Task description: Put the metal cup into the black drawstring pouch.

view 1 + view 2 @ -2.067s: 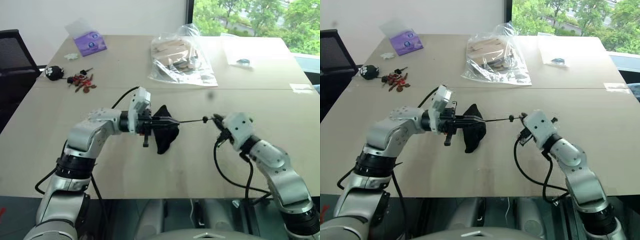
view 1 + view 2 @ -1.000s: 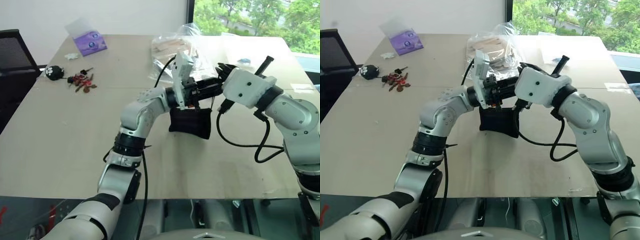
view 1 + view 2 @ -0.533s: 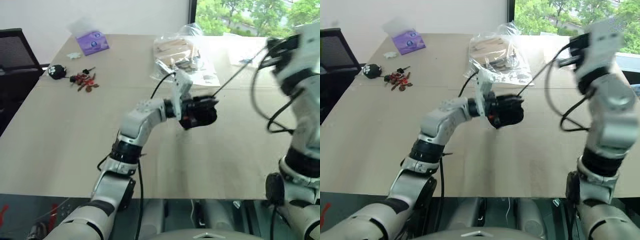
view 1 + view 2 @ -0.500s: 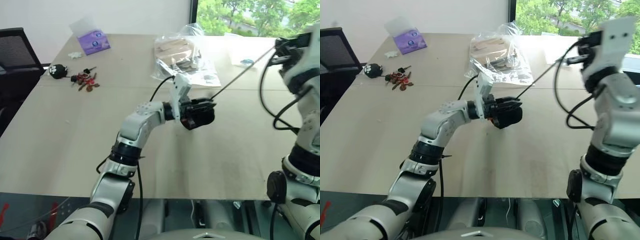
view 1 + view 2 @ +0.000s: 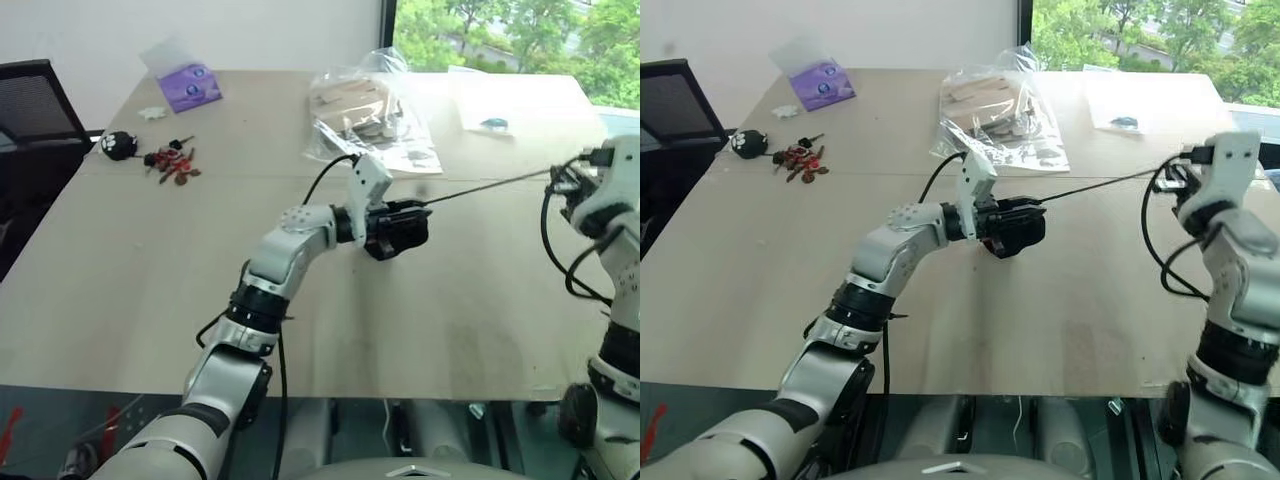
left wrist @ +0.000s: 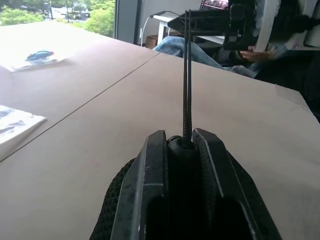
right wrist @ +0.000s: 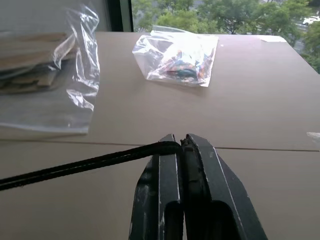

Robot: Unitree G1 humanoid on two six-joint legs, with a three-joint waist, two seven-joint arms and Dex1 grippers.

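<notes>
One wide tan table (image 5: 120, 290) beside windows (image 5: 500, 30).

looks like an office to us, big beige meeting table (image 5: 120, 260), black mesh chair (image 5: 35, 100), window (image 5: 500, 35) onto trees

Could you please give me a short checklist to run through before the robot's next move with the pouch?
1. Left hand clamped on the black drawstring pouch: ok.
2. Right hand shut on the cord: ok.
3. Cord drawn straight and taut between the hands: ok.
4. Pouch mouth cinched shut: cannot tell, the fingers cover it.
5. Metal cup inside the pouch: cannot tell, the fabric hides any contents.
6. Cord's path above the table free of the clear plastic bag: ok.
</notes>
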